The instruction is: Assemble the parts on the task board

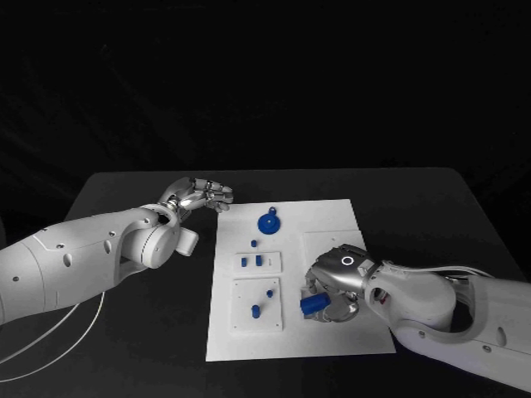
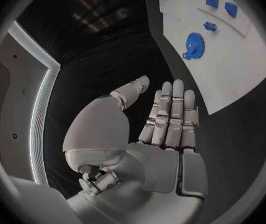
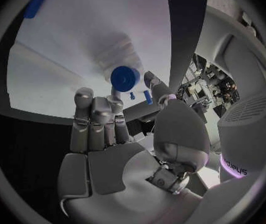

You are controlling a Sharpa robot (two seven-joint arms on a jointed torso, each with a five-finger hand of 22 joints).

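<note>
Working largest to smallest.

Table (image 1: 134, 199): black; the board lies flat at its middle.

Task board (image 1: 338, 224): white plate with raised white sub-plates on its left half. Rigid, so it should stay put under light push loads.

Right hand (image 1: 338, 290): over the board's near-right area, fingers curled round a blue part (image 1: 314, 303). In the right wrist view a round blue piece (image 3: 125, 77) sits at the fingertips (image 3: 93, 104), pinched, not loose. I take it for the same part.

Left hand (image 1: 197, 196): off the board, just beside its far-left corner. Holds nothing. In the left wrist view the fingers (image 2: 170, 114) lie straight and side by side with the thumb set apart, so fairly wide and idle.

Gear-like blue part (image 1: 268, 222): flat on the far part of the board, free of both hands. Looks like light, stiff moulded plastic. Probably slick on the faces; take it by the rim.

Small blue parts (image 1: 256, 260): standing in a sub-plate at mid-board; two more on the nearer sub-plate. Light, hard, easy to knock over; fingertip pinch on the sides only.

Held part handling: light, stiff, not fragile. Likely risk is twisting in the pinch on the way to its seat.

Step, my read: right hand is carrying its part to a seat on the near sub-plate.
</note>
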